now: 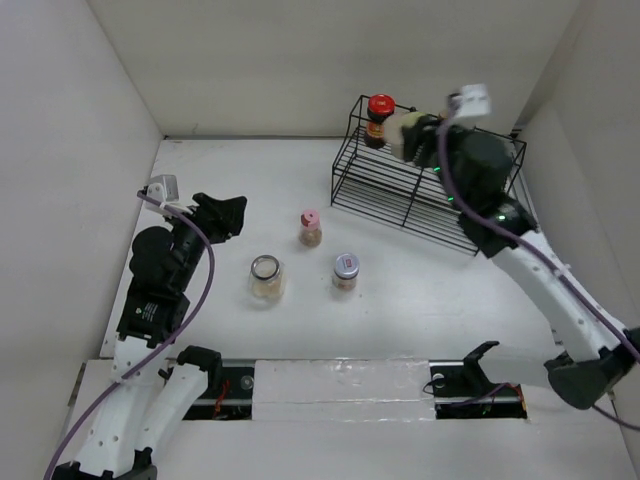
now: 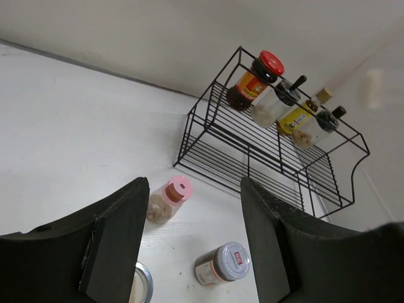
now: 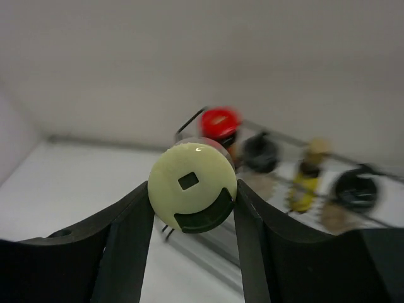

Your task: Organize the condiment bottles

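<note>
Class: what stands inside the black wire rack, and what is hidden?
On the rack upper shelf: a red-capped bottle, a black-capped jar, a yellow bottle, a second black-capped jar. From above, the right arm covers all but the red one.

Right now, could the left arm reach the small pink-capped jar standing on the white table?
Probably yes: the left gripper is open and empty, with the pink-capped jar standing clear just ahead.

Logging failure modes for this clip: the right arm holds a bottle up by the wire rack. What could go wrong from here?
1. The yellow-green-capped bottle in the right gripper hangs close to the red-capped bottle at the end of the rack; lowering it could knock that one off.
2. A row of bottles already stands there, so the slot may be tight.
3. On wire shelving, a bottle released tilted could tip.
</note>
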Controlling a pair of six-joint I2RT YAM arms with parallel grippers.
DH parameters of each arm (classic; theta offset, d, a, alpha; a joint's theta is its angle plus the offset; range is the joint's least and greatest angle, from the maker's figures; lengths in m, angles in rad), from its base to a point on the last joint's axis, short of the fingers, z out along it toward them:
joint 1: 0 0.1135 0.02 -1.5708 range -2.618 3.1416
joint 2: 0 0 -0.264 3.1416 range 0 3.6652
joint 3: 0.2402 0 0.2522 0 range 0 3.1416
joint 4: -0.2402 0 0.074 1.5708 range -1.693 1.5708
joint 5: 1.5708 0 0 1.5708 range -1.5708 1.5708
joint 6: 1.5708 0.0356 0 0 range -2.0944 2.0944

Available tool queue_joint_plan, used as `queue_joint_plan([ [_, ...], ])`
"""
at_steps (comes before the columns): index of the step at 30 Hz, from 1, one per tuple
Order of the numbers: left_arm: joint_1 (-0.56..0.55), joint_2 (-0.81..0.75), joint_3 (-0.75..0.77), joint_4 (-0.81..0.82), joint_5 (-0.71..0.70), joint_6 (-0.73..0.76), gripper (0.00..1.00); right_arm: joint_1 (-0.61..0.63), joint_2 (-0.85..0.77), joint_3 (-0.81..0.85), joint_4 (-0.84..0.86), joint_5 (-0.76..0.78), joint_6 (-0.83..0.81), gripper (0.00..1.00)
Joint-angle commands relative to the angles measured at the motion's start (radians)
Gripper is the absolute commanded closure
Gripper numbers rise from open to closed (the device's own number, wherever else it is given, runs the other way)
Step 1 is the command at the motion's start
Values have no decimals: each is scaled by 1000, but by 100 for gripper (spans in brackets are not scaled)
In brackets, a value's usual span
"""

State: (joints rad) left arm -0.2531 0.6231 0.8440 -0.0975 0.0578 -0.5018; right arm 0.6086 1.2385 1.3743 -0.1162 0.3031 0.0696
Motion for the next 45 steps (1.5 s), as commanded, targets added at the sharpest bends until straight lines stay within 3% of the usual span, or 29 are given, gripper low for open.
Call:
queue_joint_plan([
  [1,5,38,9,62,99,46,44,-154,-37,78,0,129,-16,59],
  [7,5,168,41,52,218,68,44,-473,22,170,-111,133,18,59],
  [12,5,272,75,-20,218,86,44,-631,122,230,-168,42,50,59],
  [19,5,273,86,-42,151,95,44,-695,194,221,-169,-28,70,59],
  [34,5,264,76,-31,174,95,43,-713,300,193,-201,-84,88,59],
  [45,5,254,76,-22,174,86,43,-740,458,318,-324,-81,70,54],
])
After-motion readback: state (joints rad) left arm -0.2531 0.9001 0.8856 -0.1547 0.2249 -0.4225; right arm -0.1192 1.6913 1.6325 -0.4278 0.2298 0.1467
